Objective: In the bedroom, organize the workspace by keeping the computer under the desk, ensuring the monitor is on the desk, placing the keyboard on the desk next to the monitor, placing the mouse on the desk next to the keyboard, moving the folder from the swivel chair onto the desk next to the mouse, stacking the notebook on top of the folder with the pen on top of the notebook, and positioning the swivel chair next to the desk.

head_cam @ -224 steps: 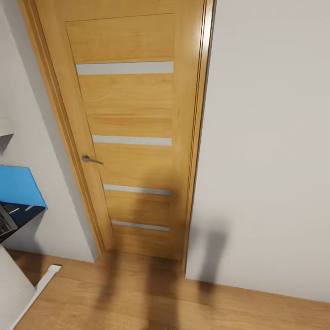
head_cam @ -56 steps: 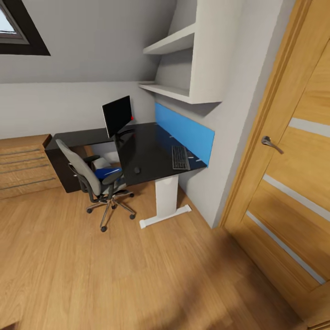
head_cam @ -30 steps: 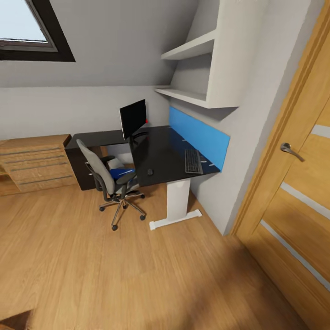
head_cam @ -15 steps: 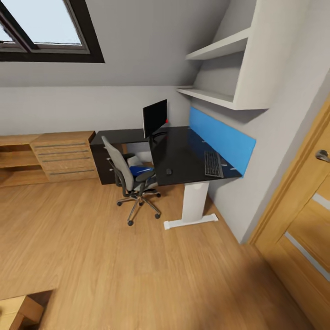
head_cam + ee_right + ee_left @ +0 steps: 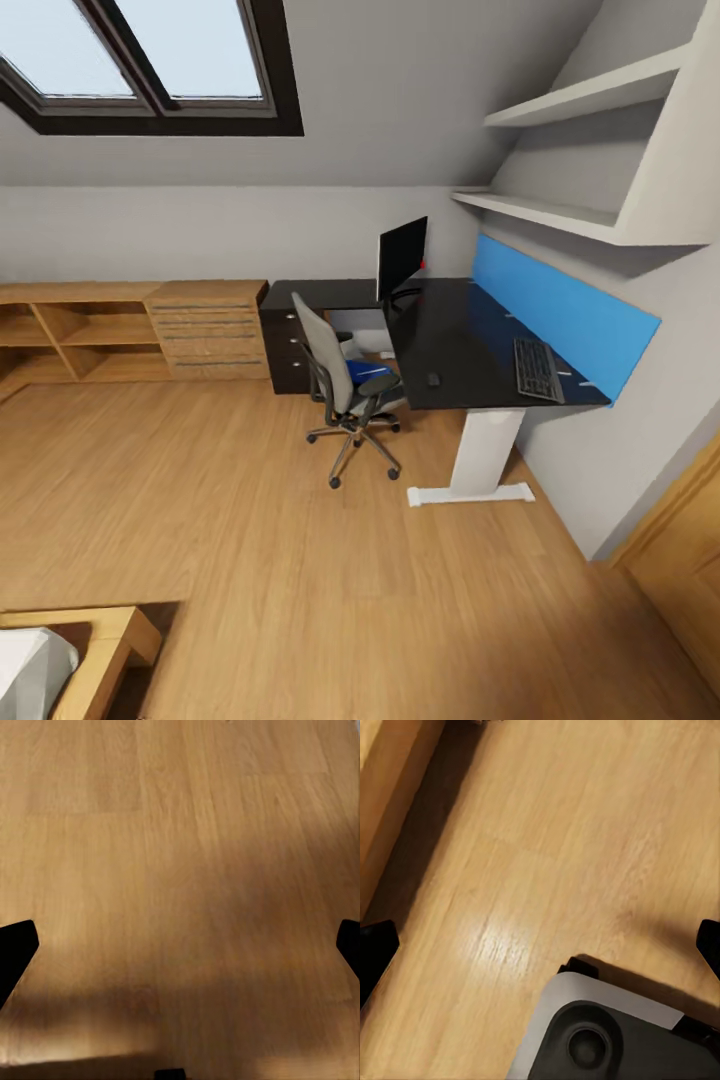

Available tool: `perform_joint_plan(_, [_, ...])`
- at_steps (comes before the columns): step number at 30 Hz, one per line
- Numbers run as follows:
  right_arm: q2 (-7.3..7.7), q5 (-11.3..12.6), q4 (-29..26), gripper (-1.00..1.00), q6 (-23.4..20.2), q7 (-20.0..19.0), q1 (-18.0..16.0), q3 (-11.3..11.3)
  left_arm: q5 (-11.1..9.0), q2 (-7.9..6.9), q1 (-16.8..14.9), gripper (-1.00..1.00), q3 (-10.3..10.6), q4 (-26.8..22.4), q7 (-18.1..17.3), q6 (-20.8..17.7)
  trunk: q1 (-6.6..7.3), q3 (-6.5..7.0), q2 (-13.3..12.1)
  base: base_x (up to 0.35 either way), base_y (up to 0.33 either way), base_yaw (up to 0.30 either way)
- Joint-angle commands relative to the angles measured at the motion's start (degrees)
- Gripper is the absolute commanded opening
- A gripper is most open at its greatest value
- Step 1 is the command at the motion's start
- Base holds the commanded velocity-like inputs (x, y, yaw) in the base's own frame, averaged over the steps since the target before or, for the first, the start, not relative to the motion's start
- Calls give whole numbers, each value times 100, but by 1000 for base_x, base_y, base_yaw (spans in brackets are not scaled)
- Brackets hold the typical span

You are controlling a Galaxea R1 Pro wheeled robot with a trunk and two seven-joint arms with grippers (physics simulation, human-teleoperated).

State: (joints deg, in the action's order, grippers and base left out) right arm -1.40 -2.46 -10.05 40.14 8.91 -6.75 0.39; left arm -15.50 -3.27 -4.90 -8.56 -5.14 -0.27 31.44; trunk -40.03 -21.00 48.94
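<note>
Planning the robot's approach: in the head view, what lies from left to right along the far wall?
Oak shelf unit → oak drawers → swivel chair → monitor → keyboard.
</note>
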Motion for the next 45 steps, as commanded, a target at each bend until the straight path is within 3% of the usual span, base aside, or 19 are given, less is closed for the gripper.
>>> perform_joint_plan(1, [-1,-27,2,100,12,40,-2,5,3,1,-6,100,-14,6,-4,14,-3,-11,5,212,263,247])
perform_joint_plan(8, [35,-27,-5,100,23,32,-2,-10,5,2,-10,100,-6,13,-8,11,-3,-21,5,275,183,83])
perform_joint_plan(17, [42,-27,1,100,8,24,-2,-12,7,21,-9,100,192,38,-1,14,-3,-22,5,318,70,2])
perform_joint_plan(26, [29,-16,-5,100,37,39,-2,-27,8,139,-5,100,239,40,0,32,-3,-22,5,309,154,-21])
perform_joint_plan(45, [8,-15,-6,100,56,58,-2,-29,12,142,-9,100,248,40,0,64,-3,138,5,136,43,-9])
